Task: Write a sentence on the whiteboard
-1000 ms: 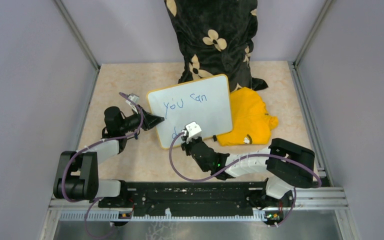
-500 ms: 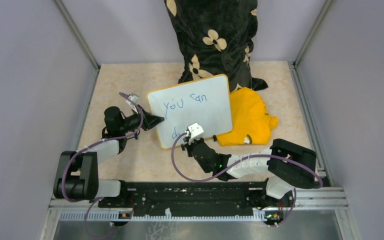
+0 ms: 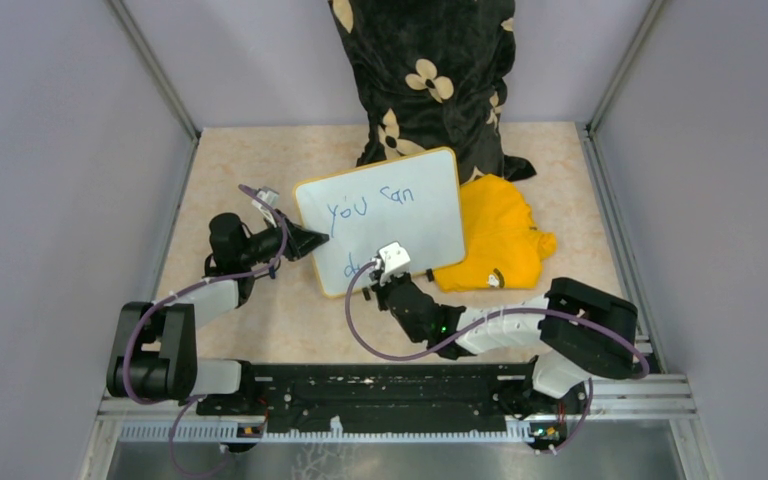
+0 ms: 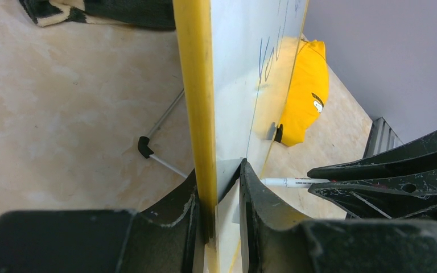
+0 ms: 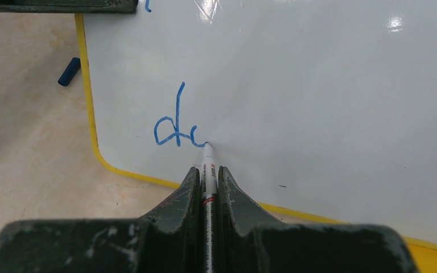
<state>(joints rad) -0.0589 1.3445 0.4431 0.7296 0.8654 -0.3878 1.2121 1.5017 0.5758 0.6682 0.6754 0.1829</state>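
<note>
The whiteboard stands tilted in mid-table, white with a yellow frame. In blue it reads "you can" on top, and a "d" with the start of another letter below. My left gripper is shut on the board's left edge, one finger on each face. My right gripper is shut on a white marker. The marker's tip touches the board just right of the "d". The marker also shows in the left wrist view.
A yellow cloth lies right of the board, partly under it. A black flowered cloth hangs behind it. A blue marker cap lies on the table left of the board. The board's wire stand rests behind it.
My right gripper has moved slightly right along the lower line, adding a stroke after the "d". The left gripper and the board have not moved.
</note>
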